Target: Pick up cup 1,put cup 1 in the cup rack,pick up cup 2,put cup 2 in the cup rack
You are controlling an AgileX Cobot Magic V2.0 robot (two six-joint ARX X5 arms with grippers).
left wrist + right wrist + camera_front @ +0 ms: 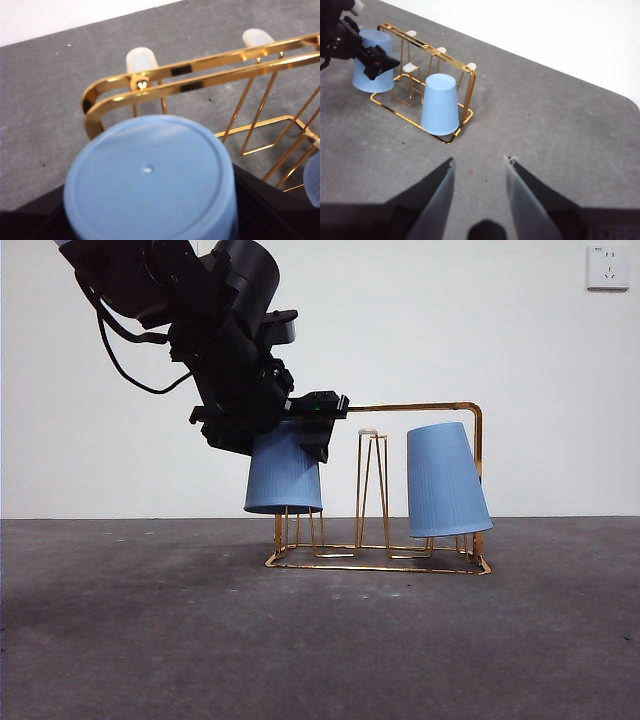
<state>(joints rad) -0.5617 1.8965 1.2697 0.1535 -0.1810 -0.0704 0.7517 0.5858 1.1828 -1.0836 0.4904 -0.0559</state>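
The gold wire cup rack (pixel 420 407) stands mid-table. A blue cup (pixel 445 480) hangs upside down on a peg at its right end, leaning slightly. A second blue cup (pixel 283 480), also upside down, is at the rack's left end over the pegs, its rim a little higher than the other cup's. My left gripper (pixel 300 425) is shut on this cup's upper part; in the left wrist view the cup's base (pixel 150 175) fills the space between the black jaws, beside the rack's top bar (pixel 200 62). My right gripper (pixel 479 170) is open and holds nothing, well back from the rack (pixel 451 56).
White-capped pegs (pixel 369 433) stand free in the rack's middle. The dark grey table (pixel 150 640) runs wide to both sides and in front of the rack. A wall socket (pixel 608 267) sits on the white wall at the far right.
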